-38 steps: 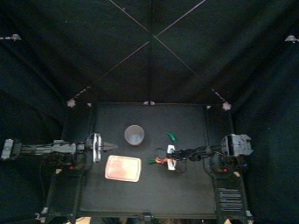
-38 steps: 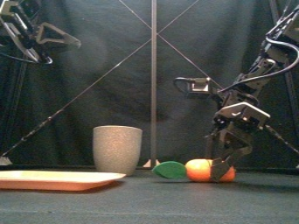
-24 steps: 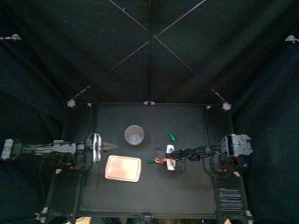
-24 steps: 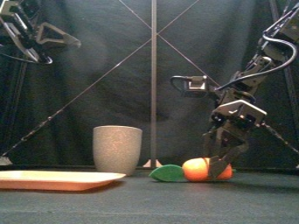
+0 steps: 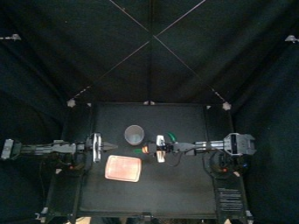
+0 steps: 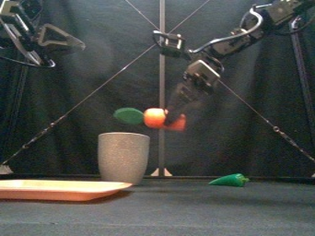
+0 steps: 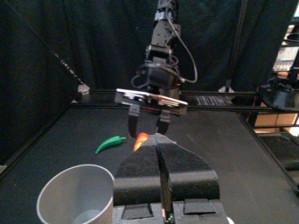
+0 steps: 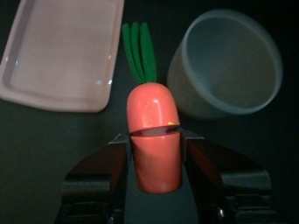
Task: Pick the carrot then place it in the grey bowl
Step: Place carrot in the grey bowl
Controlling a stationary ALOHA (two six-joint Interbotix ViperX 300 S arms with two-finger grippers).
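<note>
The right gripper [image 8: 155,149] pinches the carrot [image 6: 157,117] by its orange body, leaves pointing away from the jaws, held above rim height of the grey bowl [image 6: 123,157], which stands left of middle toward the back edge of the table [image 5: 176,197]. Let go here, it could clip the rim or fall outside, as it seems not yet centred over the mouth; the left gripper [image 7: 163,149] rests pressed together by the left edge

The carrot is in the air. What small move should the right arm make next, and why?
Probably centre it over the grey bowl before lowering: the carrot, clamped in the right gripper, hangs above the bowl's rim, with not even its leaves over the opening.
</note>
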